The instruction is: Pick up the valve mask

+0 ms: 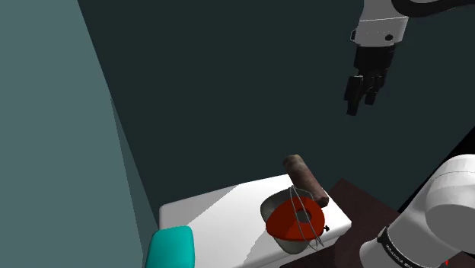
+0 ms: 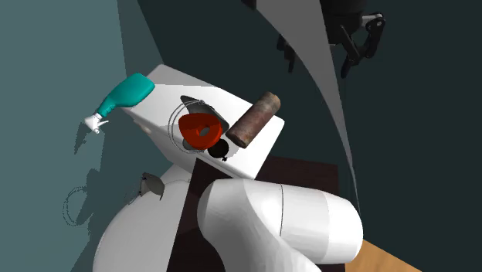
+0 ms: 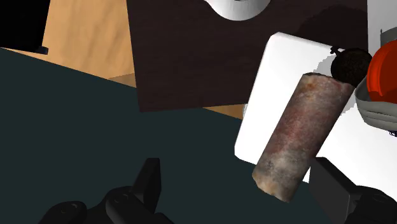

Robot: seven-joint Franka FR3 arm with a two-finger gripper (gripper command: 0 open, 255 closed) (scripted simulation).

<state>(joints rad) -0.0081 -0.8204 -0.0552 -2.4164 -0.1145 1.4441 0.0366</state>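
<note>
My tool (image 1: 362,103) (image 3: 240,184) hangs high in the air with its two black fingers spread wide, clasping nothing, well above and to the shoulder view's right of a white counter (image 1: 221,221) (image 2: 174,81) (image 3: 273,83). The valve mask (image 1: 293,221) (image 2: 197,130) (image 3: 385,70), red at the front with a grey shell, sits near that counter's right end in the shoulder view, just beside a mottled brown cylinder (image 1: 306,181) (image 2: 253,120) (image 3: 302,130) lying on its side. A teal spray bottle (image 1: 171,247) (image 2: 123,96) lies at the counter's other end, well apart from the mask.
</note>
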